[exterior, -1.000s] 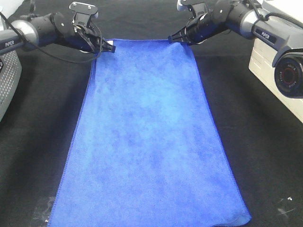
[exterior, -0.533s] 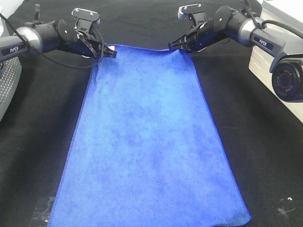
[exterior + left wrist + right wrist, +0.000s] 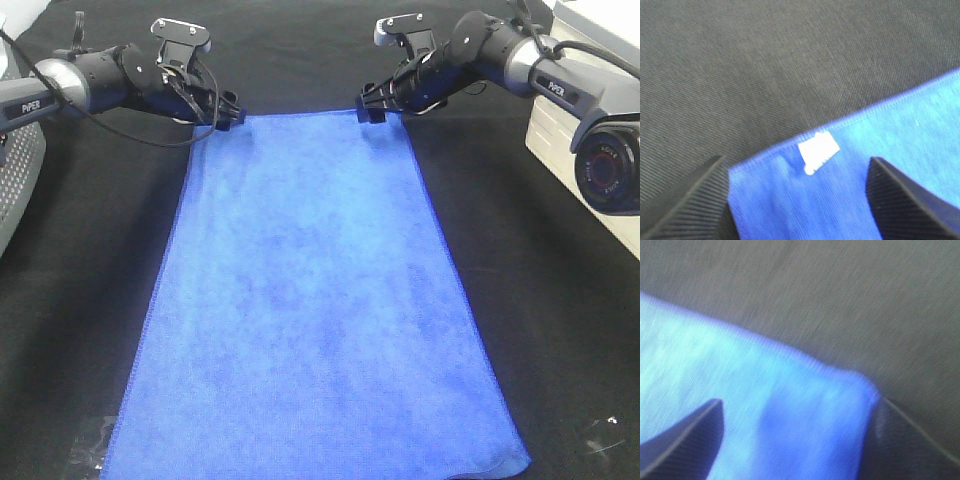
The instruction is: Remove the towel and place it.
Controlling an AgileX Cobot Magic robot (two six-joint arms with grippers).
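My 2 claws sit at the far corners of the towel (image 3: pixel 310 300), which lies flat and spread out lengthwise on the black table cloth (image 3: pixel 540 330), its near edge reaching the bottom of the high view. My left claw (image 3: pixel 228 113) is at the far left corner with its jaws wide apart; in its wrist view the 2 ribbed fingers (image 3: pixel 900 200) stand on either side of the hemmed corner and the small white tag (image 3: pixel 818 150), gripping nothing. My right claw (image 3: pixel 372 106) is at the far right corner, also spread wide, its dark fingers (image 3: pixel 685 440) flanking the blue corner without pinching it. That wrist view is blurred.
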